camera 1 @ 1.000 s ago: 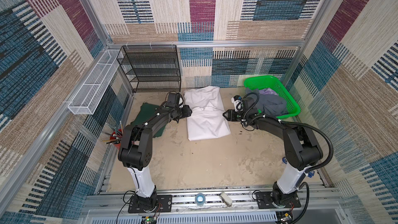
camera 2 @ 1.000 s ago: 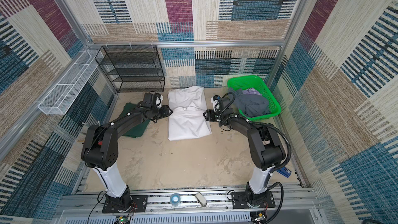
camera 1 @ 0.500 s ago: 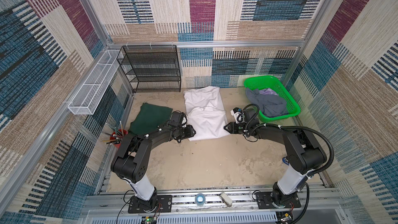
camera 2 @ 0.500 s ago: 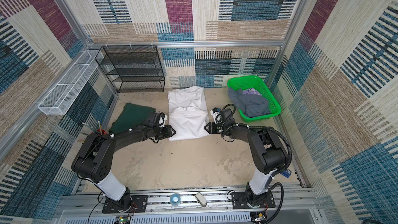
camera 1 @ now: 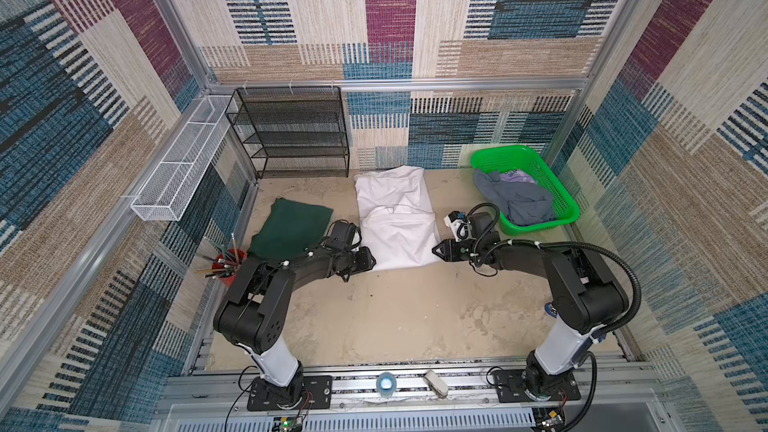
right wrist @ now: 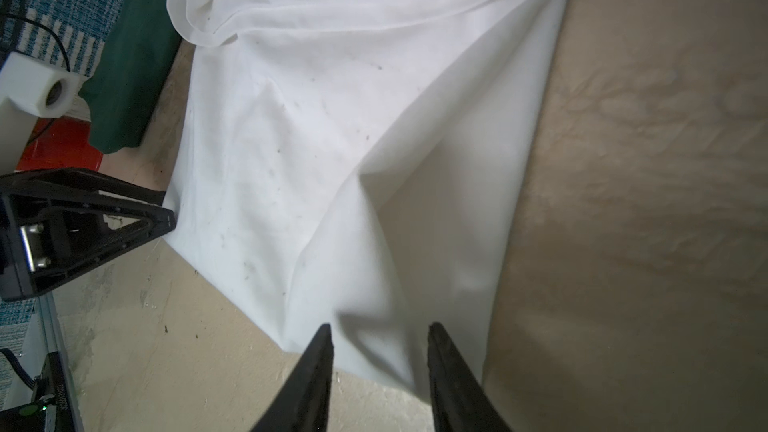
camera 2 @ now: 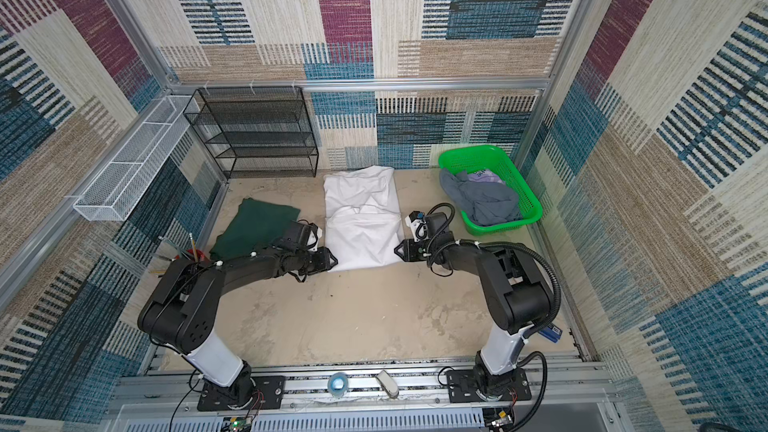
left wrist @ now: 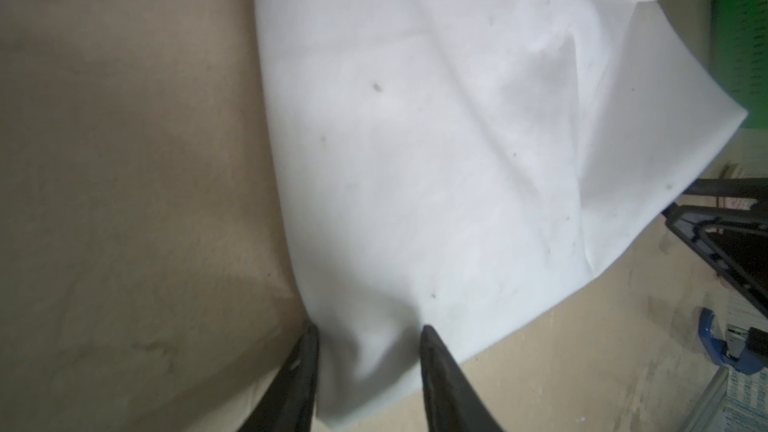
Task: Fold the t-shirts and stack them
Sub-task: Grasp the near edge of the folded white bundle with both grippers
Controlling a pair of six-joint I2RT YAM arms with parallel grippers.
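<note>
Your left hand and right hand each stand parted around a corner of the white t-shirt, the right at the corner nearer the green basket — nothing pinched yet. The shirt lies on the table just beside that basket. Close too shallow and you likely catch one layer only; lift unevenly and the folds slide apart.

The large white t-shirt lay flat on the surface just left of the green basket, folded into a long strip with a rumpled fold across its middle. The dark green t-shirt lay folded flat farther left of the basket, beyond the white one and apart from it. The grey t-shirt, its lilac patch showing, lay crumpled inside the basket.
</note>
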